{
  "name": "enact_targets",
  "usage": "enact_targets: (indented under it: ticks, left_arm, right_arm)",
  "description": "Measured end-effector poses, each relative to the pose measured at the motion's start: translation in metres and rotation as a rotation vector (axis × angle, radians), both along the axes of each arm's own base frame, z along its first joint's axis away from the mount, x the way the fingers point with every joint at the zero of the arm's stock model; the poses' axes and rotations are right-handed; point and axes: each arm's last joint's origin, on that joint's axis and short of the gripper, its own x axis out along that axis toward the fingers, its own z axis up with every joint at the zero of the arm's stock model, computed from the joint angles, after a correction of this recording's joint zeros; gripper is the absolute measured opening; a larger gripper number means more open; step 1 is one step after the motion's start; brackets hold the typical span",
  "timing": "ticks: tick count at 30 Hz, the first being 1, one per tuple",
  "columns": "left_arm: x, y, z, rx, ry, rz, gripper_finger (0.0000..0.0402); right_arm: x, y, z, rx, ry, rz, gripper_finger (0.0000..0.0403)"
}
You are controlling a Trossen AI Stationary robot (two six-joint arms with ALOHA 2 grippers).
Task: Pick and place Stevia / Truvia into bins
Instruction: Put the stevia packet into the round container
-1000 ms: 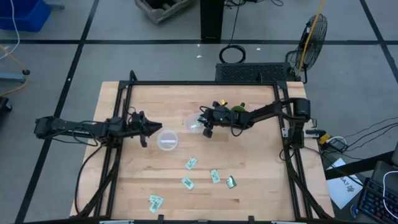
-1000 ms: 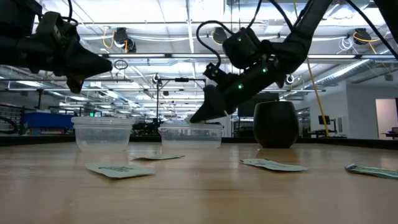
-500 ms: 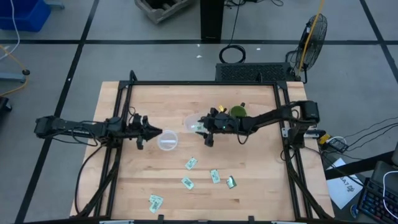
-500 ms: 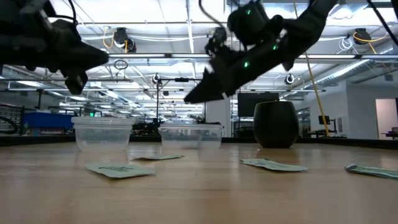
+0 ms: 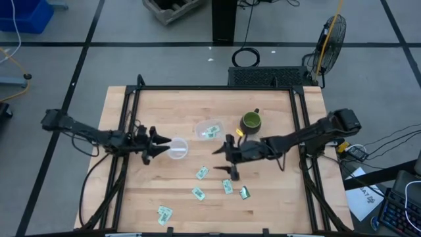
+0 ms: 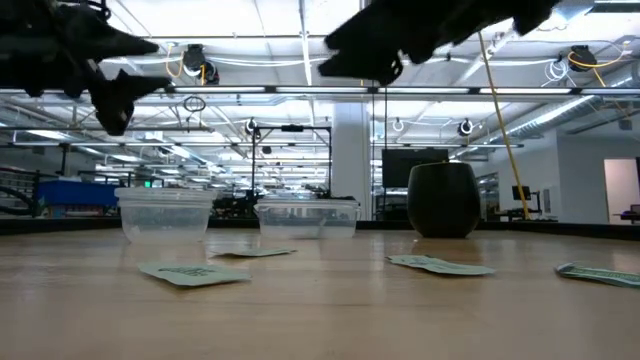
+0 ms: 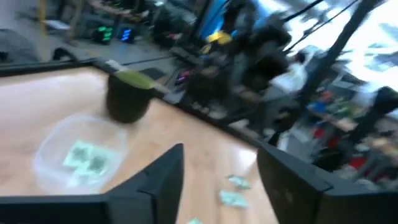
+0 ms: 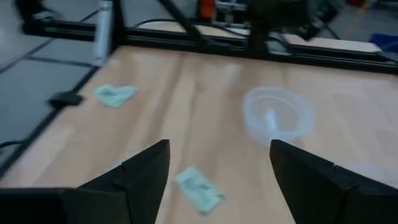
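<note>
My left gripper point(image 5: 162, 145) hovers open beside the round clear bin point(image 5: 176, 149), on its left, above the rim height in the low view point(image 6: 150, 65). A small pale piece point(image 8: 270, 118) lies inside that bin. The rounded-square bin point(image 5: 209, 130) holds green-white Stevia sachets point(image 7: 84, 155). My right gripper point(image 5: 225, 163) hangs open above the table's middle, near the loose sachets point(image 5: 202, 172) point(image 5: 227, 186) that lie flat on the wood. Nothing is between either gripper's fingers.
A dark green mug point(image 5: 250, 120) stands right of the square bin. More sachets lie toward the near edge point(image 5: 198, 193) point(image 5: 245, 192) point(image 5: 164, 213). Black frame rails run along the table's left and right sides point(image 5: 125, 131).
My right gripper has opened over the square bin, risen and swung toward the table's near edge; sachets now show in that bin. My left gripper has stayed by the round bin and opened its fingers.
</note>
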Motion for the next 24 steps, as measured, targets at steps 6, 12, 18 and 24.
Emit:
enact_targets:
  ticks: [6,12,18,24]
  left_arm:
    - [0.027,-0.02,0.014,0.177,0.118,-0.014,0.0266]
    - [0.082,-0.048,0.034,0.422,0.314,-0.072,0.0271]
    - [0.134,-0.057,0.025,0.494,0.526,-0.092,0.0271]
    - [0.162,-0.056,-0.004,0.482,0.677,-0.193,0.0271]
  right_arm:
    - [-0.015,0.026,0.008,0.032,-0.015,0.079,0.0267]
    - [-0.031,0.033,-0.007,0.077,0.021,0.092,0.0267]
    - [-0.046,0.036,-0.019,0.156,0.017,0.117,0.0267]
    - [-0.075,0.038,-0.011,0.234,-0.074,0.189,0.0267]
